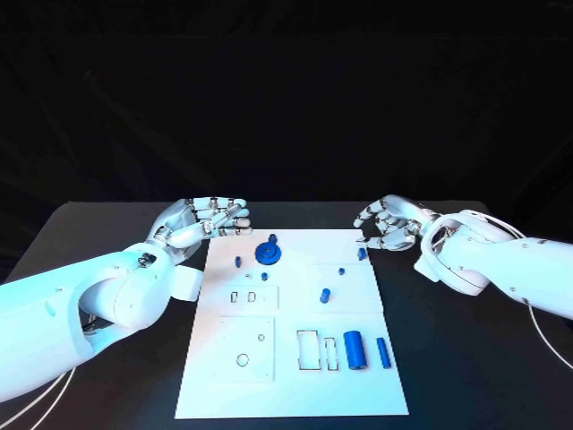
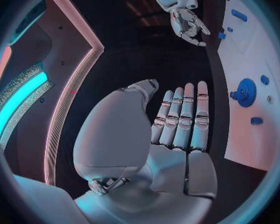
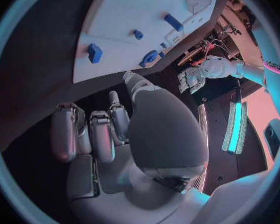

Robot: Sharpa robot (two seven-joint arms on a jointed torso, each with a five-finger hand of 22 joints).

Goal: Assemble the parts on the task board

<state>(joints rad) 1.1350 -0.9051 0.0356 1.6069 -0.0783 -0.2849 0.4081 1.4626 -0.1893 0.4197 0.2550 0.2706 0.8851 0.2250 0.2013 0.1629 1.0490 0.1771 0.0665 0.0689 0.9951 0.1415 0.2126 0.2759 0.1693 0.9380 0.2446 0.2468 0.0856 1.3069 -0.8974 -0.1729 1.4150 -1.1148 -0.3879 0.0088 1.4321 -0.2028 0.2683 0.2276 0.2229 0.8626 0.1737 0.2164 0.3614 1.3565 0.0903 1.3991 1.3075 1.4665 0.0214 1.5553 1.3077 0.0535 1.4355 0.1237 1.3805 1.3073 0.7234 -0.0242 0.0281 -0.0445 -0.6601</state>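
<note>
The black bench (image 1: 106, 224) carries the white task board (image 1: 293, 358) at its middle; the left robot hand (image 1: 207, 219) hovers at the board's far left corner, fingers slightly bent and close together, holding nothing; the right robot hand (image 1: 392, 226) hovers off the far right corner, fingers curled in, empty; a blue gear (image 1: 269, 253) stands near the far edge; a blue cylinder (image 1: 355, 349) and slimmer blue rod (image 1: 382, 352) lie nearer.

A black table (image 1: 106, 233) stands before a dark backdrop (image 1: 286, 90).
</note>
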